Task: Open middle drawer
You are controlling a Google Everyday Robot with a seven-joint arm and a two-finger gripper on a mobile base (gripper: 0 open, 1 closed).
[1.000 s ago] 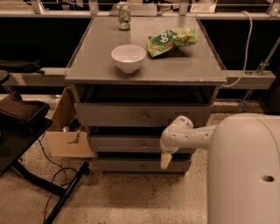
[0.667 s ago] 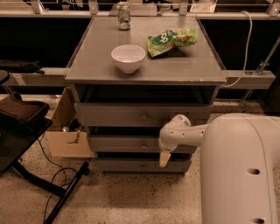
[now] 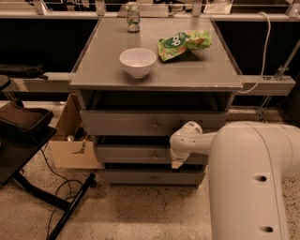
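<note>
The middle drawer (image 3: 126, 153) is the wide, shallow grey front between two other drawers of the grey cabinet, with a small round knob (image 3: 154, 156) at its centre. It looks closed or nearly so. My gripper (image 3: 176, 161) hangs from the white wrist in front of this drawer's right half. It points down, just right of the knob and close to the front. My big white arm (image 3: 253, 178) fills the lower right and leaves the cabinet's right lower corner in view.
The top drawer (image 3: 122, 123) and bottom drawer (image 3: 131, 177) lie above and below. On the tabletop (image 3: 206, 70) stand a white bowl (image 3: 138, 61), a green snack bag (image 3: 183, 43) and a can (image 3: 133, 10). A cardboard box (image 3: 70, 145), a black stand (image 3: 23, 136) and cables lie at left.
My arm has shifted left, so it fills more of the lower right. The gripper has moved slightly left and down along the middle drawer's front. The drawers look unchanged.
</note>
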